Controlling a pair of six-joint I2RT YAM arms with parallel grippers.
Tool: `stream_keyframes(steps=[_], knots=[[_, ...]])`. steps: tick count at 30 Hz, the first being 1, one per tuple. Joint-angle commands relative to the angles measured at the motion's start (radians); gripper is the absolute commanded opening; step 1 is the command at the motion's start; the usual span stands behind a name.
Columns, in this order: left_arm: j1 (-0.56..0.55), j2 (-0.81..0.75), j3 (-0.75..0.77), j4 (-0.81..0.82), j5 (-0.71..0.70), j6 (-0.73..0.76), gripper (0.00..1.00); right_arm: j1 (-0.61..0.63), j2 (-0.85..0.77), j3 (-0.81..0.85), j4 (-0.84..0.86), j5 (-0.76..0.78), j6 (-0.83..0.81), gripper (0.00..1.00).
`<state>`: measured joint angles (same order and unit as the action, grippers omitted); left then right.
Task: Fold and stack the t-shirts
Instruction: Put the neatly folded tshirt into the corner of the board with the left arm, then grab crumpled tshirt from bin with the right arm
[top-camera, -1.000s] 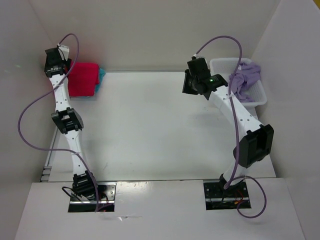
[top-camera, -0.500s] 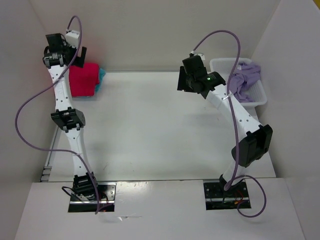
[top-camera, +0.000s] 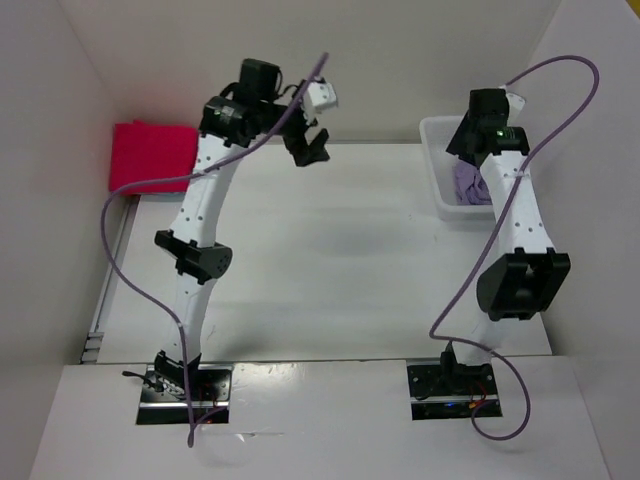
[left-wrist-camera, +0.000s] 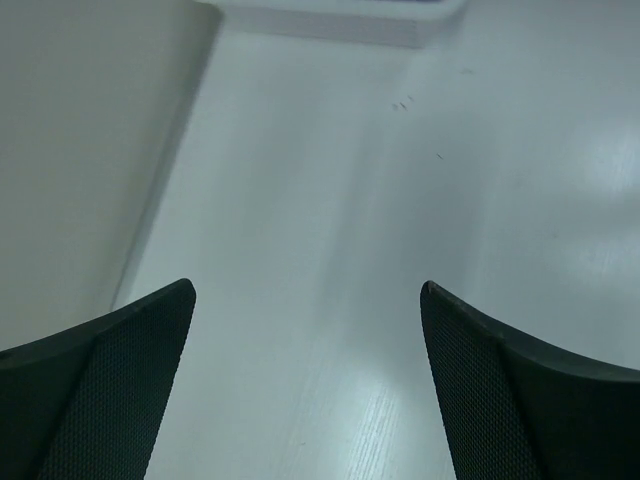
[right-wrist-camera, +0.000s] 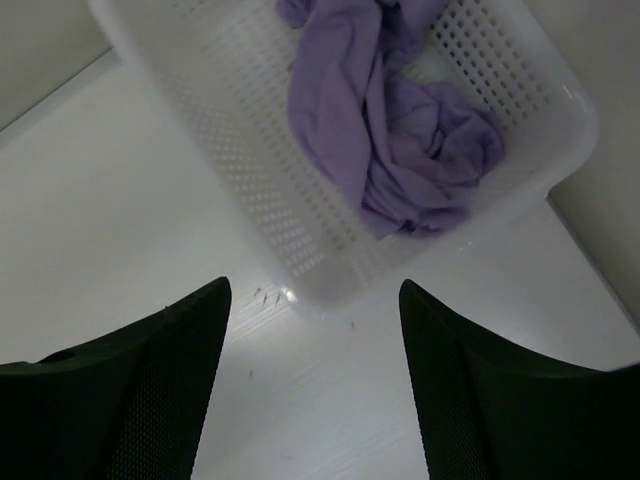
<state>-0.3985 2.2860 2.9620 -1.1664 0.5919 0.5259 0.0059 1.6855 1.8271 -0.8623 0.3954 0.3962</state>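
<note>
A folded red t-shirt (top-camera: 150, 155) lies at the table's far left. A crumpled purple t-shirt (top-camera: 468, 185) lies in the white basket (top-camera: 440, 135) at the far right; it also shows in the right wrist view (right-wrist-camera: 400, 130), inside the basket (right-wrist-camera: 240, 180). My left gripper (top-camera: 312, 148) is open and empty, high over the back middle of the table; in the left wrist view the left gripper (left-wrist-camera: 307, 300) frames bare table. My right gripper (top-camera: 478, 140) is open and empty above the basket's near corner, as the right wrist view (right-wrist-camera: 314, 295) shows.
White walls close in the table at the back and on both sides. The left arm's purple cable (top-camera: 150, 185) loops over the left part of the table. A metal rail (top-camera: 105, 290) runs along the left edge.
My left gripper swung from over the red shirt to the right, toward the back middle. My right gripper swung right, to over the basket. The red shirt now shows in full.
</note>
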Motion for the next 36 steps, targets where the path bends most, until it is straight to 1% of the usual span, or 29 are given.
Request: stream_keyframes(steps=[1,2,3,4,5,7,8,9,11,13,15,17,18,19,20,21,23,25,26,28,29,30,31,33,34,36], knots=[[-0.077,0.121,-0.034,-0.134,0.022,0.109,1.0,-0.062,0.133,0.099,0.009,-0.018,-0.026,0.74],[-0.091,0.134,-0.059,-0.134,0.022,0.109,1.0,-0.072,0.228,0.169,-0.007,-0.018,-0.037,0.77],[-0.102,0.16,-0.07,-0.134,0.032,0.127,1.0,-0.081,0.279,0.211,-0.021,-0.03,-0.037,0.79],[-0.111,0.174,-0.07,-0.134,0.046,0.138,1.0,-0.092,0.333,0.254,-0.036,-0.03,-0.037,0.8],[-0.123,0.19,-0.07,-0.134,0.046,0.138,1.0,-0.092,0.443,0.353,-0.056,-0.015,-0.022,0.83],[-0.134,0.237,-0.04,-0.134,0.046,0.126,1.0,-0.101,0.546,0.458,-0.124,0.017,-0.01,0.87],[-0.134,0.247,-0.04,-0.134,0.046,0.126,1.0,-0.11,0.592,0.556,-0.148,0.005,-0.01,0.87],[-0.144,0.26,-0.031,-0.134,0.055,0.126,1.0,-0.11,0.67,0.593,-0.18,-0.012,-0.01,0.87],[-0.145,0.271,-0.04,-0.134,0.068,0.115,1.0,-0.133,0.747,0.668,-0.205,-0.021,0.013,0.87],[-0.145,0.271,-0.056,-0.134,0.081,0.106,1.0,-0.153,0.772,0.702,-0.242,0.005,0.038,0.86],[-0.145,0.262,-0.087,-0.134,0.1,0.106,1.0,-0.188,0.781,0.724,-0.242,-0.022,0.047,0.85],[-0.135,0.262,-0.096,-0.134,0.1,0.106,1.0,-0.207,0.781,0.724,-0.242,-0.078,0.037,0.73],[-0.135,0.262,-0.096,-0.134,0.1,0.106,1.0,-0.219,0.781,0.724,-0.242,-0.09,0.036,0.6],[-0.135,0.262,-0.096,-0.134,0.091,0.106,1.0,-0.219,0.781,0.715,-0.242,-0.09,0.036,0.24],[-0.135,0.262,-0.096,-0.134,0.091,0.096,1.0,-0.219,0.781,0.715,-0.242,-0.101,0.027,0.07],[-0.125,0.251,-0.096,-0.134,0.082,0.095,1.0,-0.219,0.761,0.715,-0.242,-0.101,0.027,0.0],[-0.125,0.241,-0.096,-0.134,0.071,0.095,1.0,-0.209,0.721,0.695,-0.233,-0.133,0.015,0.0],[-0.115,0.228,-0.106,-0.134,0.062,0.095,1.0,-0.181,0.649,0.71,-0.221,-0.109,0.015,0.0],[-0.115,0.213,-0.106,-0.134,0.053,0.095,1.0,-0.144,0.622,0.73,-0.231,-0.036,0.015,0.0],[-0.115,0.182,-0.106,-0.134,0.033,0.086,1.0,-0.104,0.534,0.811,-0.245,0.04,0.027,0.0],[-0.115,0.17,-0.13,-0.109,0.017,0.056,1.0,-0.087,0.504,0.836,-0.245,0.115,0.027,0.0],[-0.115,0.153,-0.153,-0.084,-0.042,0.015,1.0,-0.06,0.469,0.866,-0.245,0.144,0.039,0.0],[-0.115,0.109,-0.187,-0.022,-0.099,-0.038,1.0,-0.06,0.397,0.867,-0.245,0.169,0.039,0.0],[-0.146,0.057,-0.234,-0.012,-0.22,-0.082,1.0,-0.05,0.329,0.879,-0.245,0.216,0.052,0.0],[-0.155,0.041,-0.247,-0.03,-0.236,-0.083,1.0,-0.05,0.256,0.879,-0.236,0.217,0.052,0.0],[-0.167,-0.009,-0.28,-0.03,-0.245,-0.083,1.0,-0.035,0.179,0.87,-0.205,0.201,0.041,0.0]])
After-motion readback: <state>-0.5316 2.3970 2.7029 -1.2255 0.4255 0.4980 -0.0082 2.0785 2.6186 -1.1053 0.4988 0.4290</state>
